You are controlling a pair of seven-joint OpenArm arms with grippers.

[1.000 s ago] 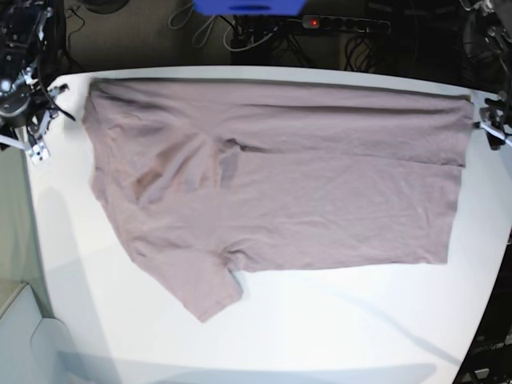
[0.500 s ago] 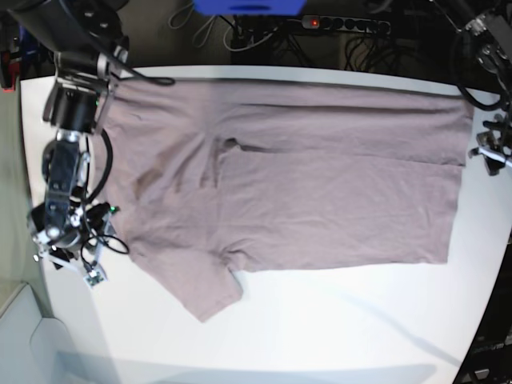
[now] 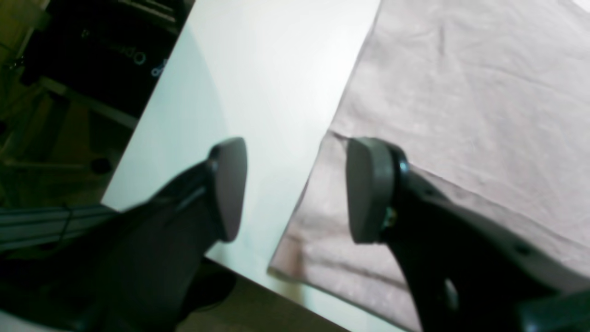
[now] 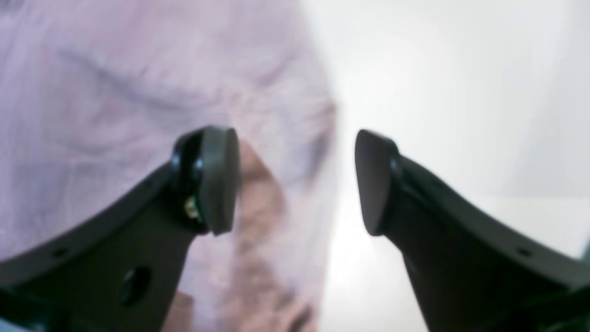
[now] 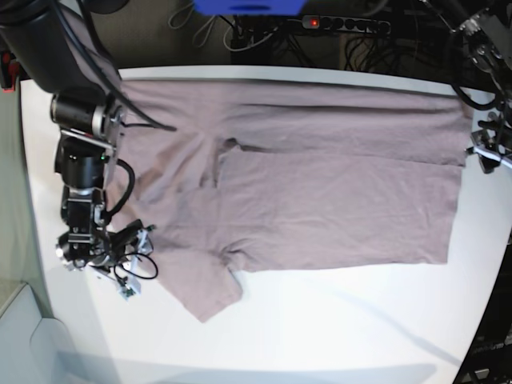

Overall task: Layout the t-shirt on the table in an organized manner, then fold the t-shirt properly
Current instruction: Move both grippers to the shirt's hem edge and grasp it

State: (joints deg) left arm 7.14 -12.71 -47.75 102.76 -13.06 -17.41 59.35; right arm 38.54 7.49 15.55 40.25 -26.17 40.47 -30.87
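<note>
Pink shirt [image 5: 304,192] lies half-folded on the white desk [image 5: 320,328]; both grippers, right [image 4: 295,182] and left [image 3: 295,189], gape empty over opposite edges, and should pinch cloth squarely before lifting.

Between the parted pads of the right gripper [image 4: 297,182] lies the t-shirt [image 5: 320,184] edge, bare table [image 5: 336,336] beyond its outer pad. The left gripper [image 3: 295,189] straddles the hem likewise, open white surface outward, the table's edge just behind.
</note>
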